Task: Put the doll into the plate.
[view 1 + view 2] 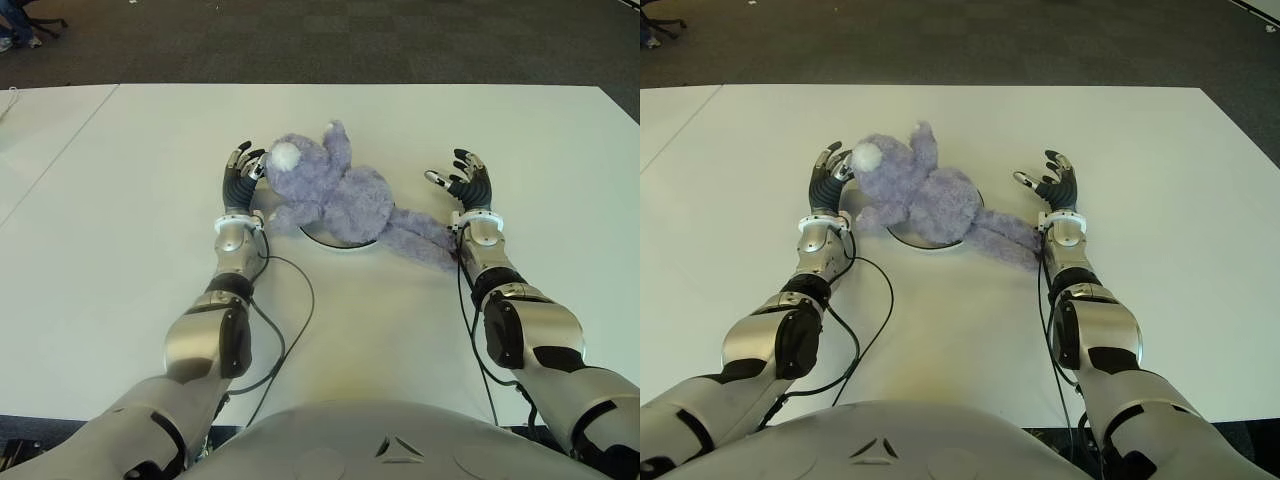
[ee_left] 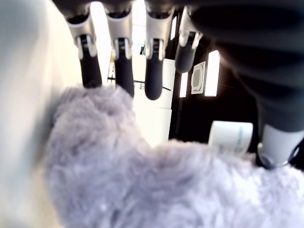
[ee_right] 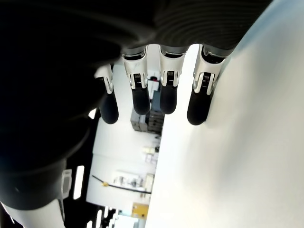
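Observation:
A fluffy lavender doll [image 1: 335, 195] with a white snout lies across a white plate [image 1: 338, 244] in the middle of the white table [image 1: 150, 170]. Its body covers most of the plate and its legs trail off the right side toward my right wrist. My left hand [image 1: 240, 172] stands just left of the doll's head with its fingers spread, close to the fur, holding nothing; the doll's fur [image 2: 156, 185] fills the left wrist view under the straight fingers [image 2: 153, 76]. My right hand [image 1: 462, 178] stands open to the right of the doll, fingers [image 3: 167, 92] extended and empty.
Black cables [image 1: 290, 320] run along my left forearm onto the table near the front edge. Dark carpet [image 1: 350, 40] lies beyond the table's far edge. A second table surface [image 1: 40, 130] adjoins on the left.

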